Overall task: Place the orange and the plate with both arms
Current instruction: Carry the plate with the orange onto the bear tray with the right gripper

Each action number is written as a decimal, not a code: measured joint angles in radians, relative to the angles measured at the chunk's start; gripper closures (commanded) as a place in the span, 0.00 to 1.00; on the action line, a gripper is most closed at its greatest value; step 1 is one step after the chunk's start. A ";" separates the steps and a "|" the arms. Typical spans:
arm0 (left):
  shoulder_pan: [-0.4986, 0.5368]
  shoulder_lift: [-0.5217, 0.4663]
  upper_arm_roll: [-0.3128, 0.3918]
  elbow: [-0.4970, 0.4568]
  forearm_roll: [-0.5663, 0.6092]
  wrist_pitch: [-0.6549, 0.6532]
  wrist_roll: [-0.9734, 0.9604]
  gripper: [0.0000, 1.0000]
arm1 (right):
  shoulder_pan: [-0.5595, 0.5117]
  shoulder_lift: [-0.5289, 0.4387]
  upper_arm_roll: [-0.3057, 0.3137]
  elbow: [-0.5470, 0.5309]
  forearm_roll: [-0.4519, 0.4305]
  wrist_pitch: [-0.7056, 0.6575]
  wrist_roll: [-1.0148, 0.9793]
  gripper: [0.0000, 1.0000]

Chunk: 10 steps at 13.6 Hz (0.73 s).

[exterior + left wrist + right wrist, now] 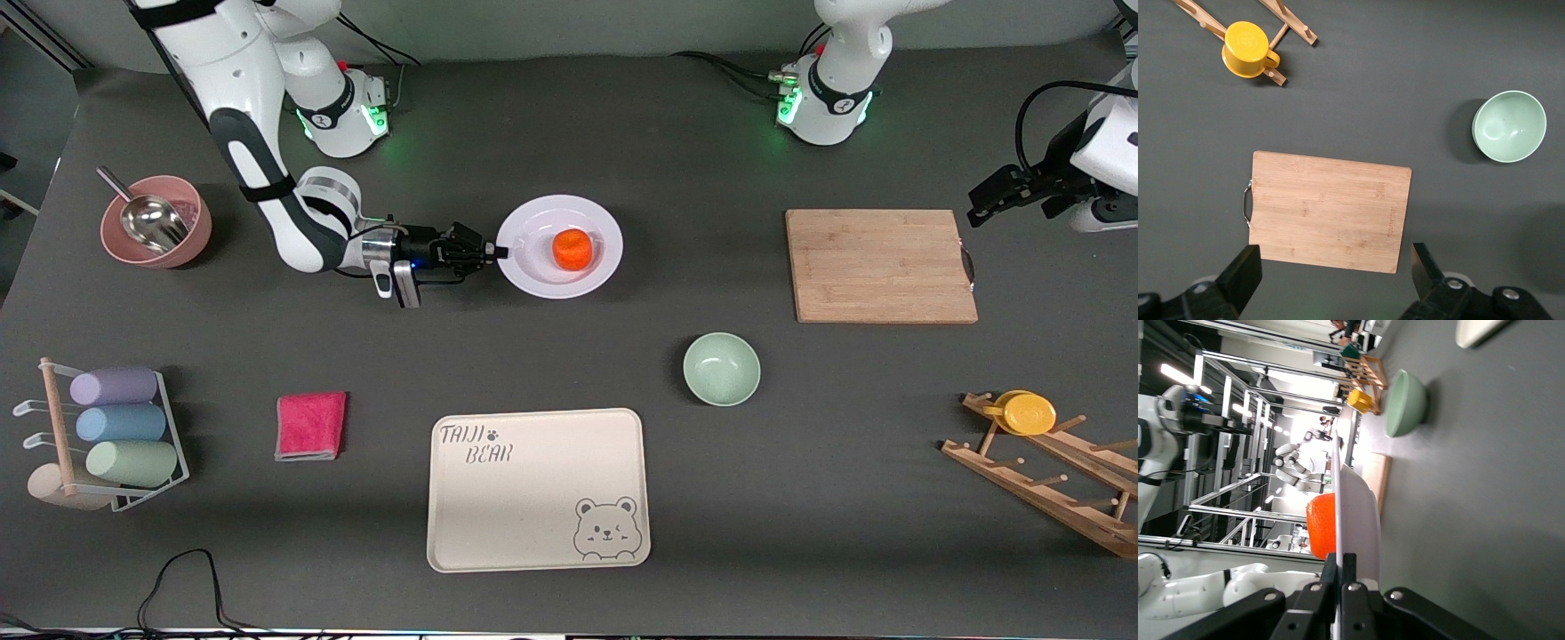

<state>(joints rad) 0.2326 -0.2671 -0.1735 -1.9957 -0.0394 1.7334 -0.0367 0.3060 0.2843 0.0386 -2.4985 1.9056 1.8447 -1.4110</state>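
The white plate [536, 276] is held in the air over mid-table with the orange [573, 249] on it. My right gripper [500, 252] is shut on the plate's rim at the side toward the right arm's end. In the right wrist view the two fingers pinch the thin plate [1359, 510] edge, with the orange [1321, 523] just past them. The plate is lifted off the table. My left gripper [978, 206] hangs open and empty over the table by the wooden cutting board [1328, 210]. Its fingers [1245, 272] stand wide apart.
The cutting board [880, 265] lies toward the left arm's end. A pale-green bowl [721, 368] and a cream bear tray [537, 488] lie nearer the camera. A pink cloth [310, 425], a cup rack [116, 438], a pink bowl with a scoop [156, 221] and a wooden rack with a yellow cup [1027, 413] line the edges.
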 measured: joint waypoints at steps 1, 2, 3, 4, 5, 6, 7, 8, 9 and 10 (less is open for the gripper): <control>0.000 0.001 0.000 0.000 0.000 -0.001 0.000 0.00 | 0.000 -0.036 0.000 -0.002 0.000 0.000 0.032 1.00; 0.000 0.002 0.000 -0.001 0.000 -0.002 0.000 0.00 | 0.000 -0.072 0.000 -0.003 0.000 0.000 0.070 1.00; -0.001 0.002 -0.002 -0.002 0.000 -0.004 0.000 0.00 | 0.000 -0.102 0.000 -0.005 0.000 0.000 0.109 1.00; -0.004 0.002 -0.003 -0.005 0.000 -0.005 -0.001 0.00 | 0.000 -0.128 0.000 -0.009 0.000 0.000 0.155 1.00; -0.006 0.002 -0.004 -0.010 0.000 -0.005 -0.001 0.00 | -0.002 -0.150 0.000 -0.012 -0.003 0.001 0.202 1.00; -0.007 0.002 -0.004 -0.013 0.000 -0.005 -0.002 0.00 | -0.010 -0.163 0.000 -0.014 -0.018 0.002 0.241 1.00; -0.008 0.002 -0.004 -0.013 0.000 -0.005 -0.002 0.00 | -0.030 -0.169 -0.001 -0.010 -0.053 0.002 0.276 1.00; -0.008 0.002 -0.005 -0.013 0.000 -0.005 -0.002 0.00 | -0.059 -0.169 -0.002 0.004 -0.105 0.002 0.317 1.00; -0.008 0.002 -0.005 -0.013 0.000 -0.004 -0.002 0.00 | -0.095 -0.164 -0.003 0.028 -0.154 0.002 0.360 1.00; -0.008 0.002 -0.005 -0.013 0.000 -0.002 -0.002 0.00 | -0.128 -0.154 -0.005 0.060 -0.191 0.002 0.402 1.00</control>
<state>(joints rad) 0.2244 -0.2647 -0.1780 -2.0085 -0.0397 1.7316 -0.0387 0.1780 0.1301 0.0333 -2.4390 1.7149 1.8472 -1.0094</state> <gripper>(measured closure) 0.000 0.965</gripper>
